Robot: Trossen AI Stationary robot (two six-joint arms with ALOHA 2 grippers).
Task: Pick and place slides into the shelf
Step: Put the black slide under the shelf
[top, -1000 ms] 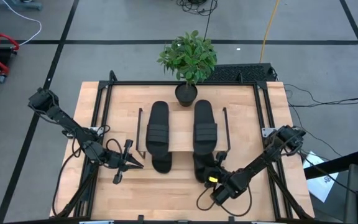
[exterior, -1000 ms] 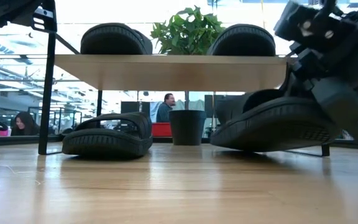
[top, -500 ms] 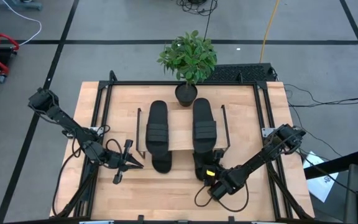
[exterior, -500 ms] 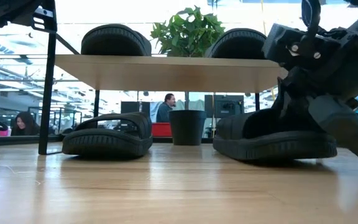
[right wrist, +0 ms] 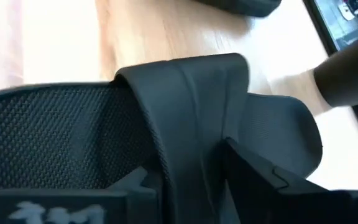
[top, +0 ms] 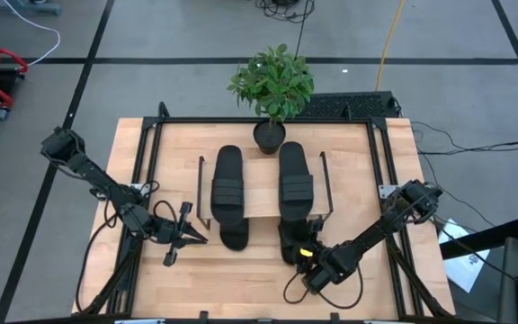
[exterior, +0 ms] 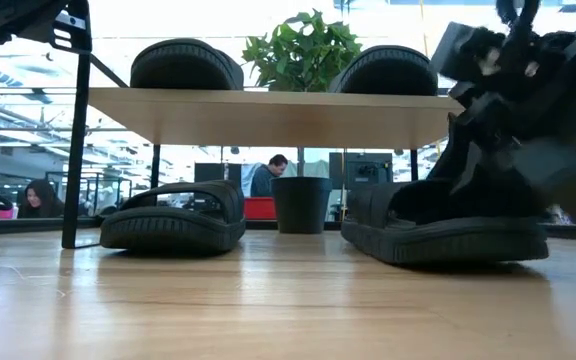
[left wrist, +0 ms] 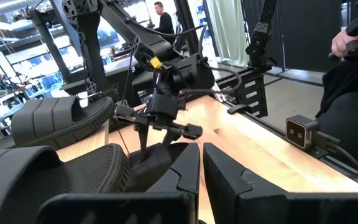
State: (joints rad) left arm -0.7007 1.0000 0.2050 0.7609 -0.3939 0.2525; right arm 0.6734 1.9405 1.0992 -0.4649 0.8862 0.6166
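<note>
Two black slides lie on the shelf's light wood top board (top: pixel 259 193), the left one (top: pixel 227 184) and the right one (top: pixel 295 180). Two more rest sole-down on the table under the shelf (exterior: pixel 268 115): the left one (exterior: pixel 173 215) and the right one (exterior: pixel 438 225). My right gripper (top: pixel 306 255) is over the near end of the right lower slide (top: pixel 290 241), opening around its strap. My left gripper (top: pixel 187 236) waits shut, left of the shelf near the table's near edge, touching nothing. My right gripper is letting go of the right lower slide, its wide strap (right wrist: pixel 191 112) still between the two fingers, with one finger (right wrist: pixel 260 180) on the strap's outer face. It comes slanting down from the table's near right. The slide's sole lies flat on the table (exterior: pixel 438 245).
A potted plant (top: pixel 270 135) stands at the shelf's far side, its pot (exterior: pixel 300 205) showing between the two lower slides. The shelf's black wire side frames (exterior: pixel 76 130) stand left and right. Bare table lies near the front edge (top: pixel 241 288). People show in the room behind.
My right gripper moved down and a little toward the table's left and far edge, and is now opening to let go of the slide. The right lower slide, tilted with its near right side raised a second ago, has come down and now lies flat on the table under the shelf.
</note>
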